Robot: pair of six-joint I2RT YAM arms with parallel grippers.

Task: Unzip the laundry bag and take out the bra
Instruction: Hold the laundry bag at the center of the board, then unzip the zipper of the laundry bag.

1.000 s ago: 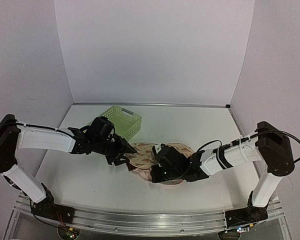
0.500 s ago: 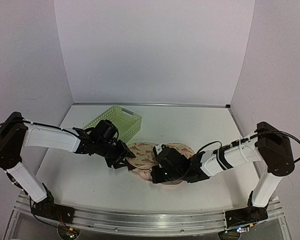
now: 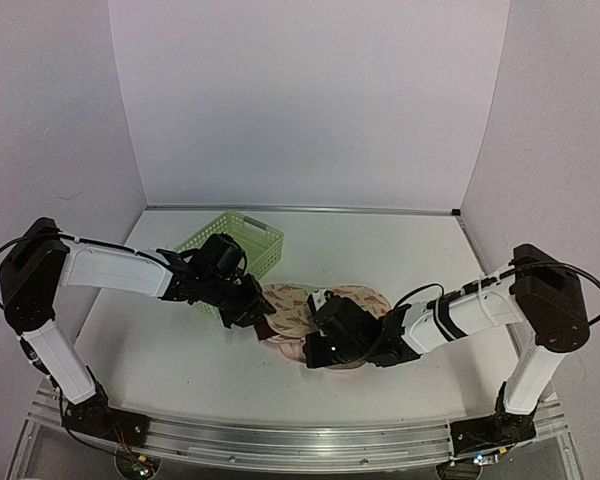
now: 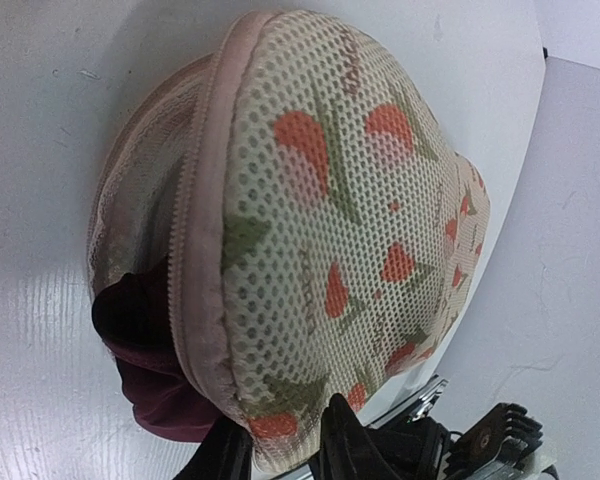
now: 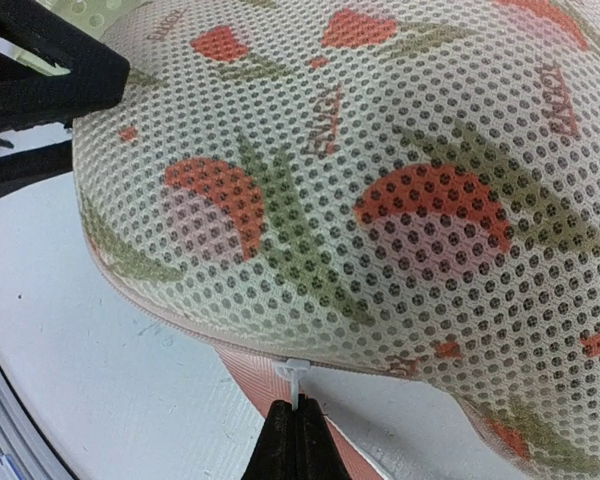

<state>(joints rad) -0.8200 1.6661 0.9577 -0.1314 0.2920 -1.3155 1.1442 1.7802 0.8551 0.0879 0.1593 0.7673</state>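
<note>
The cream mesh laundry bag (image 3: 298, 303) on the white table (image 3: 400, 250) has the left gripper (image 4: 285, 455) closing on its rim, its white zipper pull (image 5: 293, 375) pinched by the right gripper (image 5: 298, 440); the maroon bra (image 4: 145, 390) is exposed inside

Cream laundry bag (image 4: 360, 200), orange-red and green motifs; maroon bra (image 4: 152, 388).
</note>
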